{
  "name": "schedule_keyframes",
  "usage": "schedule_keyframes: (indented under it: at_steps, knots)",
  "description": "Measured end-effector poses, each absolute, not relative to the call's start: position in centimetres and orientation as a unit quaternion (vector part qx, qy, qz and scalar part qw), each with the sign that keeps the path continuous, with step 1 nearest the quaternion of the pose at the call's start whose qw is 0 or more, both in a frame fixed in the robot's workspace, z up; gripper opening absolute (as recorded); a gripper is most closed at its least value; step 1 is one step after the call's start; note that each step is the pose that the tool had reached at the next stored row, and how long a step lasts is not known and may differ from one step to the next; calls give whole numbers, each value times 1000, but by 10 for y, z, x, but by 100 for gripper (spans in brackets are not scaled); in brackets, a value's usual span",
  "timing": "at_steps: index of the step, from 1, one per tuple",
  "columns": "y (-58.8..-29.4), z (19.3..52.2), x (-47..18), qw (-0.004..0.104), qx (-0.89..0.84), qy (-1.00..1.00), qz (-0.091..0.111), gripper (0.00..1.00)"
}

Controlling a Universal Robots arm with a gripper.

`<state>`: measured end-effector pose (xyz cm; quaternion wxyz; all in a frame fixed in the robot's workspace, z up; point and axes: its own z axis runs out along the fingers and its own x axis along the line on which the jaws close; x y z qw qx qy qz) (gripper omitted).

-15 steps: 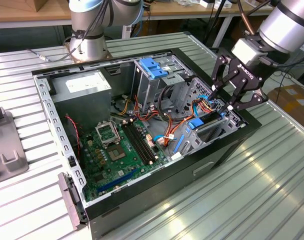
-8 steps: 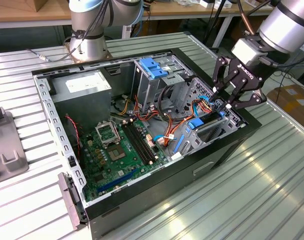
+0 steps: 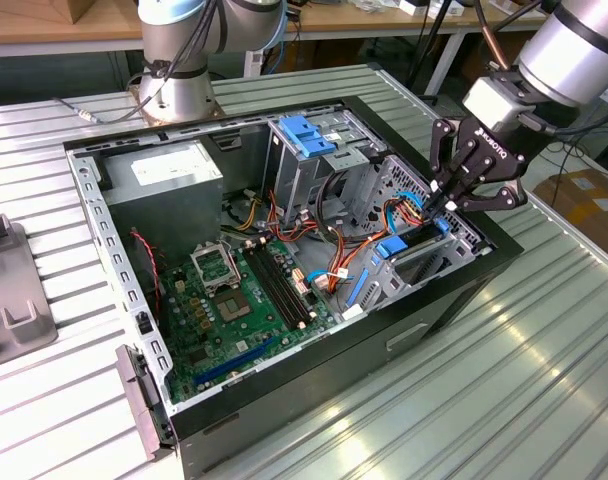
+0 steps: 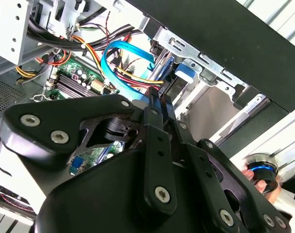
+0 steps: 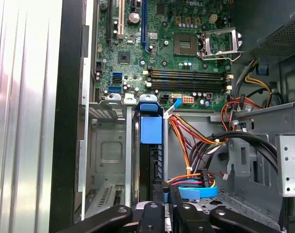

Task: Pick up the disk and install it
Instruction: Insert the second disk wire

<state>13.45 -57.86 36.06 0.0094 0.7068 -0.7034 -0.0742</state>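
Directly below the black multi-link gripper (image 3: 446,205), the slim rectangular disk in its bright blue plastic carrier frame (image 5: 151,145) stands on edge in the drive bay of the open black computer case (image 3: 454,300). And the fingers are drawn close together at the disk's near edge; whether they truly clamp it or merely touch it, I cannot tell. My read: the pick-up is behind us, the disk sits well down in its slot, and what remains is the final seating and letting go.

Now the first wrist view looks straight down the slot: blue carrier between grey metal bay walls (image 5: 106,155), with the green motherboard (image 5: 172,53) beyond the fingertips. The second wrist view offers instead the gripper's black linkage close up, a flat blue ribbon cable (image 4: 123,60) looping just past it. The exterior view gives the whole case on the ribbed metal table (image 3: 504,390), gripper poised at the bay end.
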Motion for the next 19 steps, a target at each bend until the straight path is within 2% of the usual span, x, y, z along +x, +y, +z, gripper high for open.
schedule_keyframes:
  at_steps: [19]
  knots:
    - [-578, 350, 114, 6, 707, -703, -78, 16]
